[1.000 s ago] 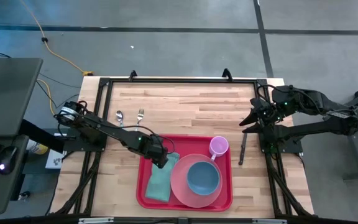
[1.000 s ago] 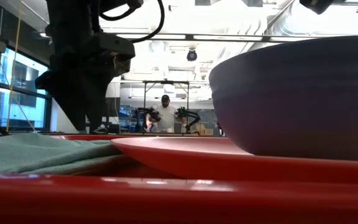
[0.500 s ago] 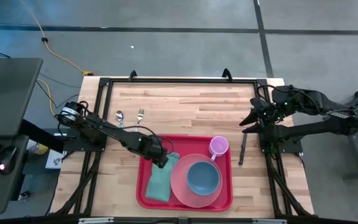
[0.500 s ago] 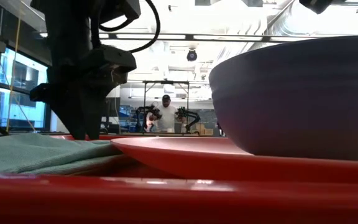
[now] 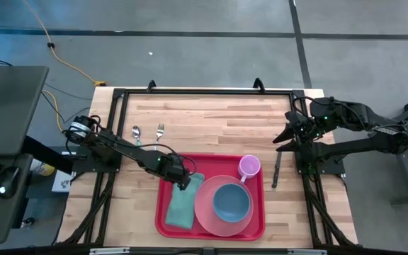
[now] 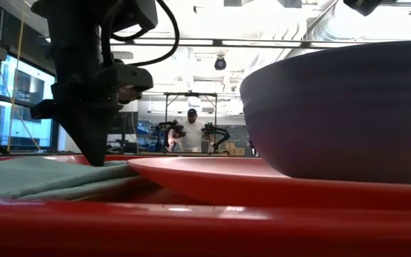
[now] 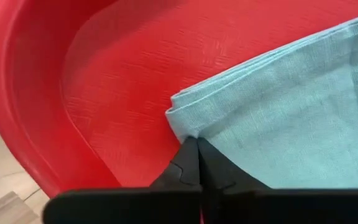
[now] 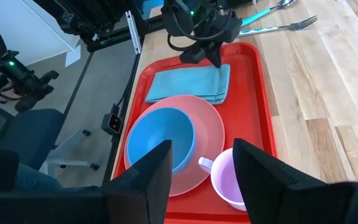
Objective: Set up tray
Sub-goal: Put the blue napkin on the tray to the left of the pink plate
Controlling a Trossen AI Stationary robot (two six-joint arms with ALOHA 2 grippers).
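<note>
Left wrist only — cloth corner (image 7: 188, 127) in jaws

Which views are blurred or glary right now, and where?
Low view: the blue bowl and red plastic tray rim loom soft, ceiling lights bright behind. Left wrist view: teal folded cloth sharp, weave visible. High view: even light, no glare.

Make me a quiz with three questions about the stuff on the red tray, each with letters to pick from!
1. Where is the blue bowl?
A. on the pink plate
B. beside the fork
C. off the tray

2. What colour is the mug?
A. green
B. purple
C. yellow

3. What is the left end effector doing?
A. open above the spoon
B. shut on the teal cloth
C. holding the mug

Answers: 1 A, the bowl sits inside the plate; 2 B, the mug looks purple; 3 B, the fingers pinch the cloth's corner.
</note>
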